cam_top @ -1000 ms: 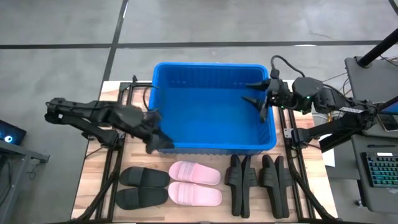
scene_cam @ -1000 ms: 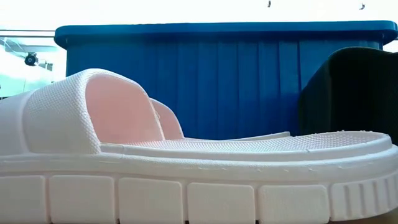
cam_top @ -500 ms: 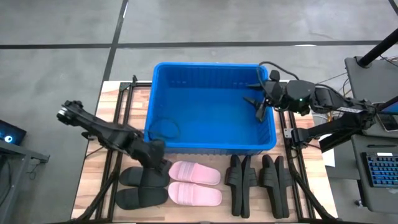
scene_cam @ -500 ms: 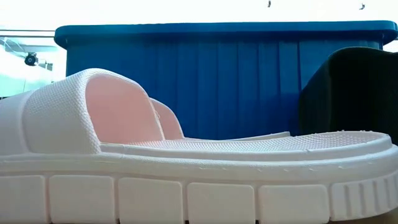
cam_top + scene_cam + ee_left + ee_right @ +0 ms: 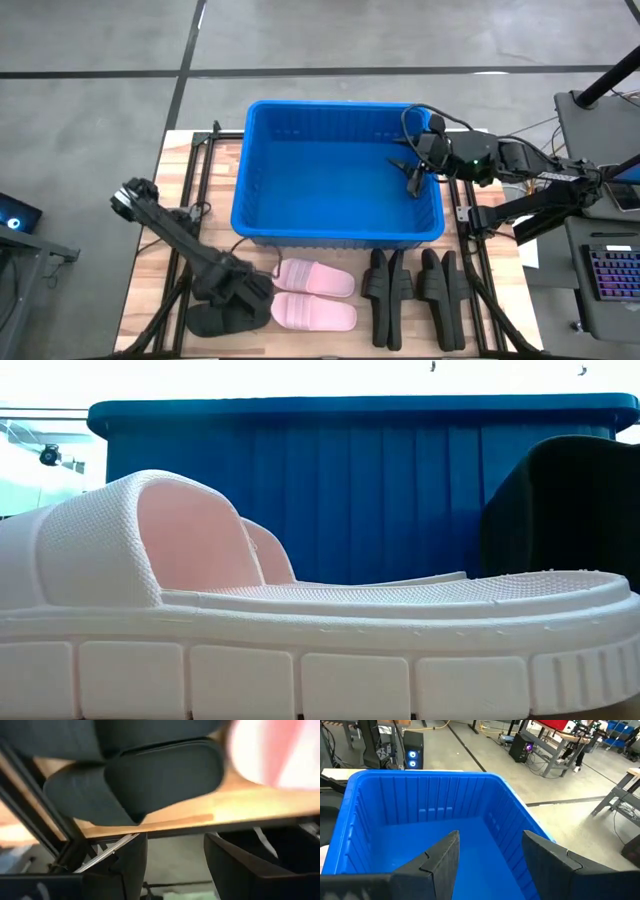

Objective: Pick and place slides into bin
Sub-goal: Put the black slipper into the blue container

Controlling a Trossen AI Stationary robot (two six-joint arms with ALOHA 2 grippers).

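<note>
The blue bin [image 5: 340,170] stands at the middle of the table, and the right wrist view shows it with nothing inside [image 5: 420,820]. Two pink slides [image 5: 315,296] lie flat at the near edge. Two black slides [image 5: 225,318] lie left of them. Several more black slides [image 5: 412,290] stand on their sides to the right. My left gripper [image 5: 250,293] is open just over the left black slides [image 5: 150,775], with its fingers apart in front of them. My right gripper [image 5: 412,170] is open and empty over the bin's right part.
Dark metal rails [image 5: 180,270] run along the wooden table on both sides of the bin. In the low view a pink slide [image 5: 300,620] fills the foreground, with the bin's wall [image 5: 350,490] behind it and a black slide [image 5: 570,510] at the right.
My left gripper has gone from the bin's near left corner toward the table's near edge and down, and now hangs over the left black slides. My right gripper has come down a little over the bin. No slide has moved.
</note>
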